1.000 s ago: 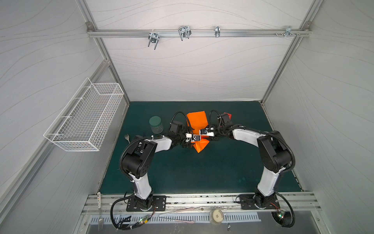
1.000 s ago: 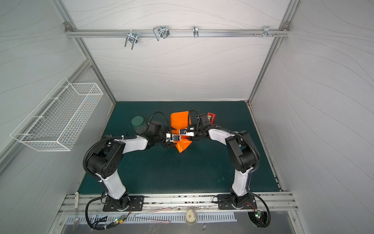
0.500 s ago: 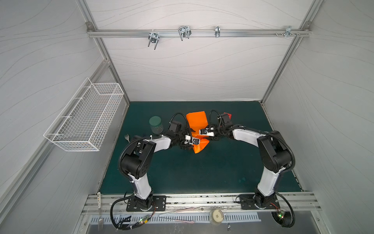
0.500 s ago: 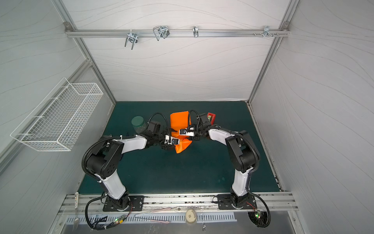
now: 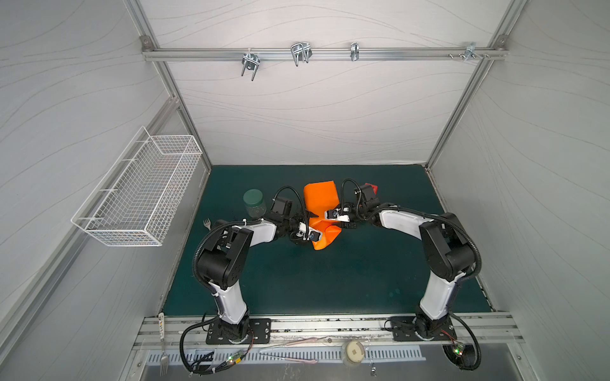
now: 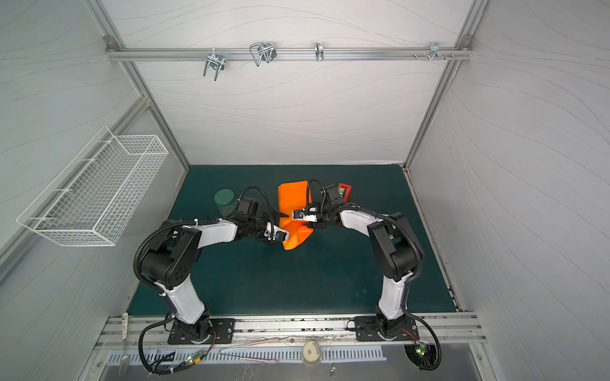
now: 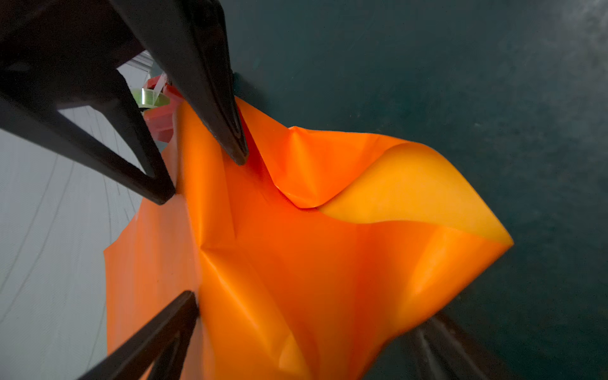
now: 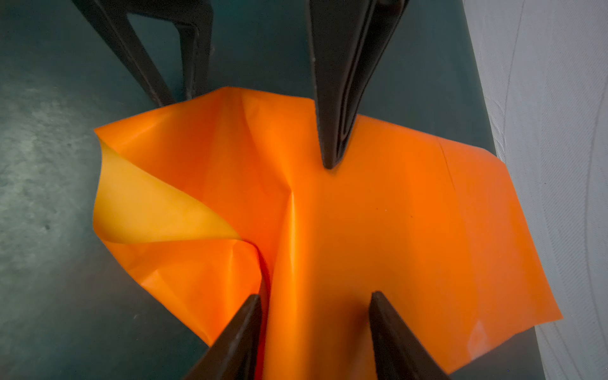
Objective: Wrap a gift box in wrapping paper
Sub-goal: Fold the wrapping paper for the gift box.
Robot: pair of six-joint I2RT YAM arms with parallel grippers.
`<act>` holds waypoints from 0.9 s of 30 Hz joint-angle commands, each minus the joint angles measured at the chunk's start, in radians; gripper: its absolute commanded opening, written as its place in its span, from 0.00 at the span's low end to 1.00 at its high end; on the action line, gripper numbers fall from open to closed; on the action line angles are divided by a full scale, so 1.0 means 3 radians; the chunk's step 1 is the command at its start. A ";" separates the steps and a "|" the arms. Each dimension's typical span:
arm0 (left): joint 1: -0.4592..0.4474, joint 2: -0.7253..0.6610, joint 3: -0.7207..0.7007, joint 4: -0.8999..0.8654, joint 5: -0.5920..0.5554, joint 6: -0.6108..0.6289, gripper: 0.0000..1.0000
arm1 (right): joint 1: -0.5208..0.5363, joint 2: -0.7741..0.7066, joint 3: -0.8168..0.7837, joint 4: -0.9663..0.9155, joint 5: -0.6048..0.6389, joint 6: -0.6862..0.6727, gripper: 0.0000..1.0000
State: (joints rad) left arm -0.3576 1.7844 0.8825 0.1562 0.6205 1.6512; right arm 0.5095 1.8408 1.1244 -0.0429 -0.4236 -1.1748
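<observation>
So both arms have met over the wrapping paper (image 5: 321, 198), which sits mid-width on the worktop (image 5: 330, 280), closer to the back edge than the front. The gift box doesn't show in any view. My guess is it's under that orange bundle, since the sheet is humped and creased and not lying flat, but I can't see it.

The layout looks like a fold in progress. The back part of the sheet stands up, and the front corner has curled over so its paler underside shows. My read is that one arm pins the sheet while the other gets set to pull a flap across.

The left gripper (image 7: 311, 306) has its fingers spread as wide as they go, straddling the crumpled paper and not squeezing it. From the right wrist view, one of its fingers (image 8: 335, 125) rests its tip on the sheet and the other sits just past the paper's edge.

The right gripper (image 8: 316, 296) is roughly half open. Its fingers (image 8: 243, 335) flank a raised ridge of paper and both tips touch the sheet. I honestly can't tell if they're clamping something underneath or just resting there.

The red tape dispenser (image 5: 372, 188) waits near the back edge just behind the right wrist, probably for later. A jar (image 5: 254, 203) stands off toward the left edge, well apart from the paper.
</observation>
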 commanded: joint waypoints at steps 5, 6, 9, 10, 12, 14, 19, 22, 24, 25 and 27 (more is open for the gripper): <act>0.0011 0.0133 -0.0094 -0.0082 0.0050 0.0438 0.99 | 0.0010 0.0143 -0.0148 -0.0527 0.0103 0.0031 0.53; 0.0011 0.0148 -0.0096 -0.0108 0.0054 0.0490 0.99 | 0.0010 0.0143 -0.0146 -0.0532 0.0108 0.0032 0.53; -0.0001 0.0207 -0.0141 0.0096 0.0047 0.0455 0.99 | 0.0010 0.0138 -0.0144 -0.0540 0.0113 0.0035 0.53; -0.0013 0.0224 -0.0143 0.0179 0.0028 0.0408 0.99 | 0.0007 0.0138 -0.0144 -0.0537 0.0118 0.0040 0.52; -0.0044 0.0259 -0.0159 0.0446 -0.0019 0.0187 0.99 | 0.0010 0.0138 -0.0156 -0.0523 0.0117 0.0054 0.52; -0.0068 0.0248 -0.0114 0.0446 -0.0025 0.0020 0.99 | 0.0010 0.0136 -0.0165 -0.0519 0.0122 0.0050 0.52; -0.0096 0.0189 -0.0073 0.0342 0.0012 -0.0398 0.98 | 0.0004 0.0119 -0.0189 -0.0504 0.0119 0.0055 0.51; -0.0096 0.0177 -0.0044 0.0283 -0.0008 -0.0573 0.96 | 0.0004 0.0113 -0.0192 -0.0506 0.0111 0.0050 0.51; -0.0098 0.0191 -0.0011 0.0319 -0.0038 -0.0752 0.95 | 0.0002 0.0113 -0.0194 -0.0506 0.0115 0.0046 0.51; -0.0096 0.0204 0.0006 0.0330 -0.0066 -0.0808 0.95 | 0.0004 0.0113 -0.0194 -0.0506 0.0111 0.0045 0.51; -0.0111 0.0239 0.0000 0.0427 -0.0150 -0.0822 0.94 | 0.0001 0.0103 -0.0194 -0.0506 0.0107 0.0042 0.51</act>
State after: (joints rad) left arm -0.3836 1.8244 0.8673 0.3080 0.6174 1.4815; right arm 0.5095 1.8408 1.1183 -0.0338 -0.4198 -1.1744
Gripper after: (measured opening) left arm 0.944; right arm 0.507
